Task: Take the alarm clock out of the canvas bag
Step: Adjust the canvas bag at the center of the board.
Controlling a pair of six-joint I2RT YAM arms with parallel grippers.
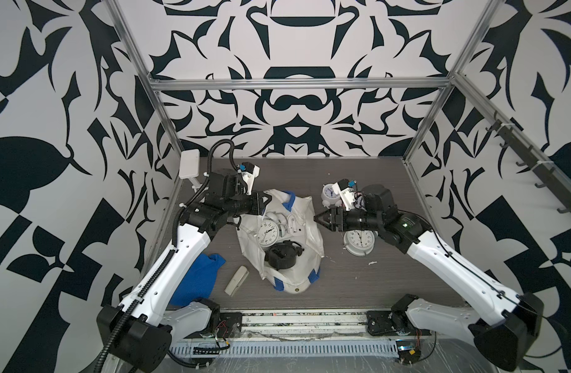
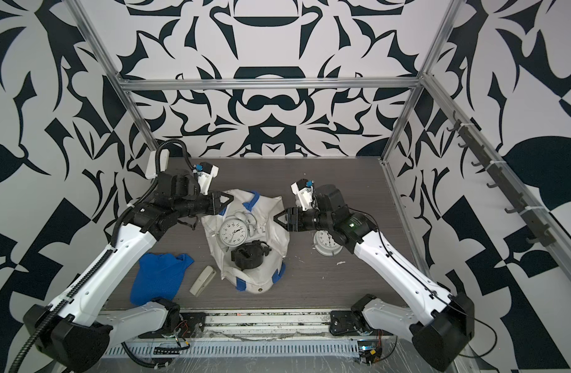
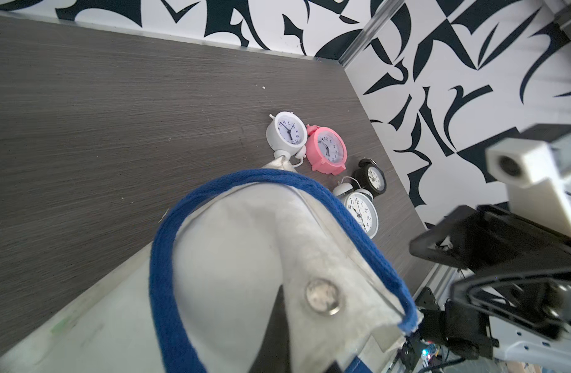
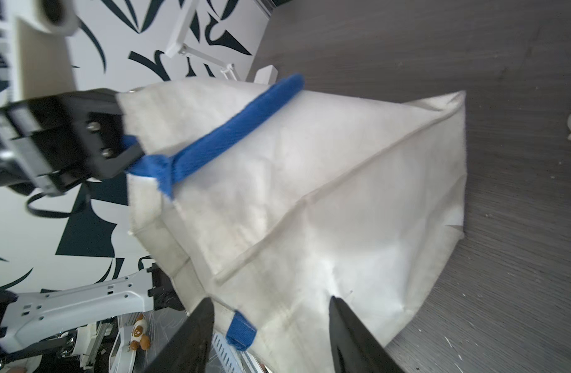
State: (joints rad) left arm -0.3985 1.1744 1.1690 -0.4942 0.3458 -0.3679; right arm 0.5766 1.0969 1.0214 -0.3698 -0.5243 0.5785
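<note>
Dark wood-grain table (image 1: 358, 284) is being viewed from above. Canvas bag (image 1: 305, 219) is lying at centre frame in both top views with its mouth gaping. Its upper-left rim is being pinched by the left gripper (image 1: 266, 198), jaws clamped tight on the cloth. Right gripper (image 1: 319, 221) is being held at the bag's right edge, jaws standing apart; contact with the canvas cannot be told. White alarm clock (image 1: 268, 233) is being seen inside the bag, face up, with a black clock (image 1: 282, 255) just below it in frame. A pink clock (image 3: 326, 150) is lying on the table outside the bag.
</note>
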